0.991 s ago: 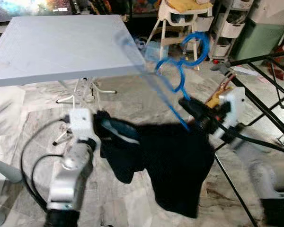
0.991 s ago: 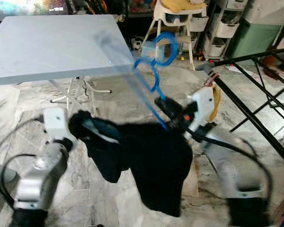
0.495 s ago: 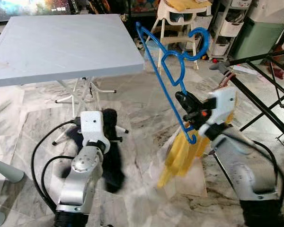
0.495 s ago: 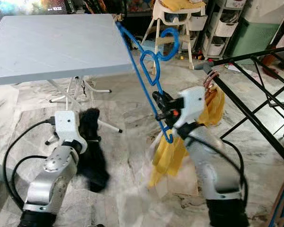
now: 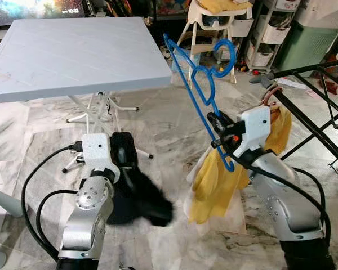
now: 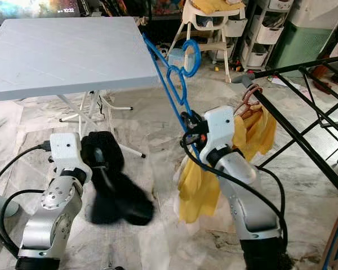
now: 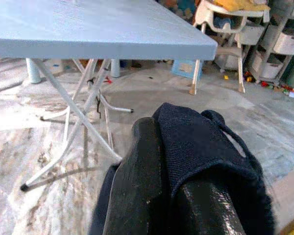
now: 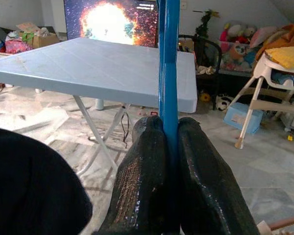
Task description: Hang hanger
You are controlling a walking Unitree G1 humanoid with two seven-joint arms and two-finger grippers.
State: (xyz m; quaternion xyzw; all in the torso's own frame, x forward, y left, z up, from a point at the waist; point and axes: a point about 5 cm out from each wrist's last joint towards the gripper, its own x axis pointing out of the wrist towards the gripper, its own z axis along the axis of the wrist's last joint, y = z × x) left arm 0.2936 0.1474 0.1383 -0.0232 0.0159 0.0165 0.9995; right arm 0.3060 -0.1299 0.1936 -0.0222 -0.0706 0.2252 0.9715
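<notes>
My right gripper (image 5: pixel 217 125) is shut on a sloping arm of a blue plastic hanger (image 5: pixel 195 84), which stands tilted in the air with its hook toward the highchair. In the right wrist view the hanger's arm (image 8: pixel 169 58) runs between the two closed fingers (image 8: pixel 142 181). My left gripper (image 5: pixel 124 160) is low at the left, shut on a black garment (image 5: pixel 138 199) that hangs and swings below it. In the left wrist view the dark cloth (image 7: pixel 201 142) is pinched between the fingers (image 7: pixel 137 181). A yellow garment (image 5: pixel 214 180) hangs on the black drying rack (image 5: pixel 312 126) behind my right arm.
A light blue folding table (image 5: pixel 73 50) stands at the back left, its white legs just behind my left arm. A white highchair (image 5: pixel 214 22), storage drawers (image 5: pixel 267 34) and a green bin (image 5: pixel 310 39) line the back. The rack's bars cross the right side above the marble floor.
The black garment came off the hanger and now swings below my left gripper, flung toward the right. The bare hanger has tipped and shifted slightly left with my right gripper.
</notes>
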